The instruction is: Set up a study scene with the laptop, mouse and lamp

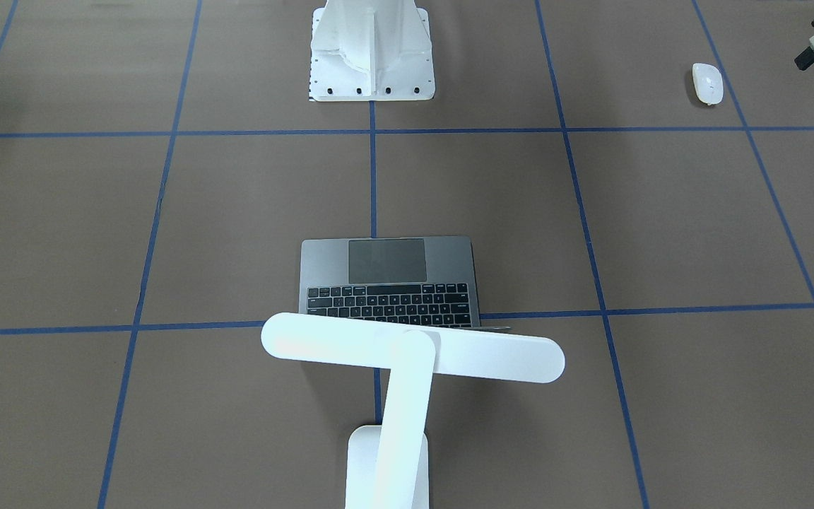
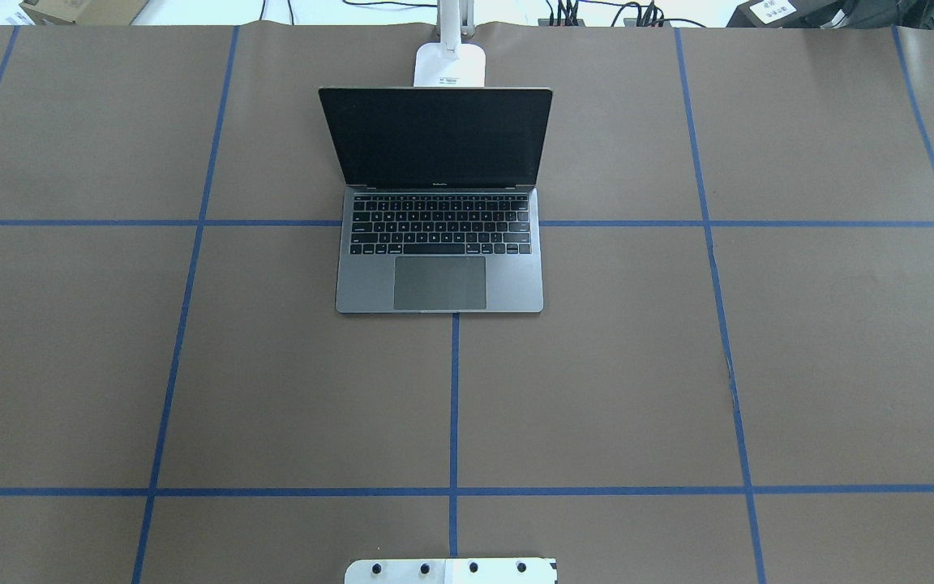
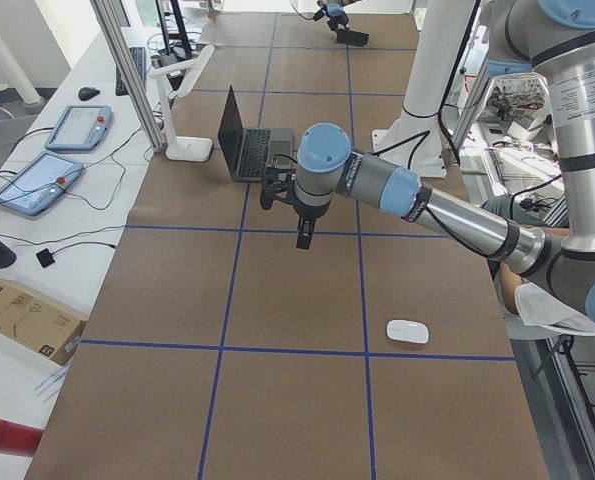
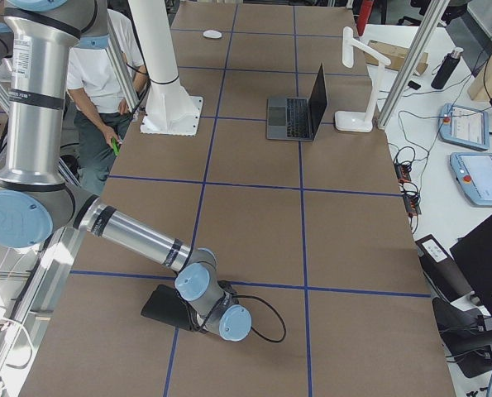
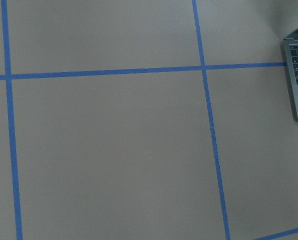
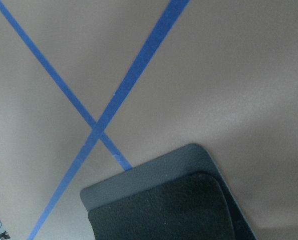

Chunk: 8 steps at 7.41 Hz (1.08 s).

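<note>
**Q:** Where do the task's items lie?

**A:** The laptop (image 2: 439, 243) stands open at the middle of the surface (image 2: 597, 389), its screen dark. The lamp (image 1: 407, 353) has its base just behind the lid, at 12 o'clock from the keyboard in the overhead view. Its bar head lies crosswise above the lid. The mouse (image 1: 707, 83) lies alone, well apart, at 2 o'clock from the laptop in the front-facing view.

**Q:** And the tools?

**A:** The left tool (image 3: 302, 232) hangs above bare surface, apart from both laptop and mouse. It is wide open. The right tool (image 4: 186, 313) sits low at a black pad (image 6: 164, 210), well apart from the laptop. Its state cannot be told.
</note>
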Available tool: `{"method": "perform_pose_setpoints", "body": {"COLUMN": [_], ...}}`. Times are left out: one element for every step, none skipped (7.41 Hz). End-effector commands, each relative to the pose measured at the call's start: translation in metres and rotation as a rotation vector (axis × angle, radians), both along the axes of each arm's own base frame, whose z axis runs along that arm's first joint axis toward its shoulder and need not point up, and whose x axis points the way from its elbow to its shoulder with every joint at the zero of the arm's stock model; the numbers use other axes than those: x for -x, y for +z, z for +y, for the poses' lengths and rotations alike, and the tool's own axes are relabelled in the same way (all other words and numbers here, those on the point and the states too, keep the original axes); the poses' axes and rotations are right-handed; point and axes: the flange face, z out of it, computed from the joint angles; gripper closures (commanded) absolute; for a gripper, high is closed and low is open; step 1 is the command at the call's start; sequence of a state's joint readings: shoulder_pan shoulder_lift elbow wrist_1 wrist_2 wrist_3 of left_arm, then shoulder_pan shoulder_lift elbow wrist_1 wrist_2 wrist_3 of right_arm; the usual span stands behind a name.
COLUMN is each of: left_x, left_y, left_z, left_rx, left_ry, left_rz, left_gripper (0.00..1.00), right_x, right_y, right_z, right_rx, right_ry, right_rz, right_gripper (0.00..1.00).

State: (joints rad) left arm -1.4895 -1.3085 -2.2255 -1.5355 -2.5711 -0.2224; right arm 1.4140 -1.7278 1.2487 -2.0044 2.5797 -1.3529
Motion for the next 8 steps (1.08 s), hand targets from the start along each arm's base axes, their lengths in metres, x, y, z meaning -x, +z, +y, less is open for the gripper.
{"method": "perform_pose_setpoints", "body": {"left_x": [0.0006,0.0007,0.0012,0.0013,0.0013,0.0013,0.0013,0.0013], "left_y": [-0.0009,0.0013,0.0006,0.0012,0.0012,0.0012,0.0005,-0.0003], "left_z": [0.0003,0.007,0.0073,0.0078,0.0078,0.0078,0.008,0.0082], "left_rx": [-0.002,0.007,0.006,0.007,0.007,0.007,0.006,0.004], "left_ry": [-0.002,-0.001,-0.002,-0.002,-0.002,-0.002,-0.002,-0.002], "left_rz": [0.0,-0.002,-0.002,-0.002,-0.002,-0.002,-0.002,-0.002], "left_gripper": [0.0,0.0,0.0,0.0,0.0,0.0,0.0,0.0], "right_x": [0.0025,0.0025,0.0025,0.0026,0.0029,0.0032,0.0033,0.0036], "right_y": [-0.0039,-0.0034,-0.0034,-0.0038,-0.0049,-0.0067,-0.0078,-0.0101], "right_z": [-0.0048,-0.0044,-0.0044,-0.0055,-0.007,-0.0084,-0.0092,-0.0109], "right_rx": [0.002,0.003,0.003,0.002,-0.001,-0.006,-0.011,-0.017], "right_ry": [0.011,0.011,0.011,0.011,0.011,0.012,0.011,0.011], "right_rz": [-0.011,-0.01,-0.01,-0.011,-0.011,-0.013,-0.015,-0.016], "right_gripper": [0.4,0.49,0.62,0.76,0.93,1.0,1.0,1.0]}}
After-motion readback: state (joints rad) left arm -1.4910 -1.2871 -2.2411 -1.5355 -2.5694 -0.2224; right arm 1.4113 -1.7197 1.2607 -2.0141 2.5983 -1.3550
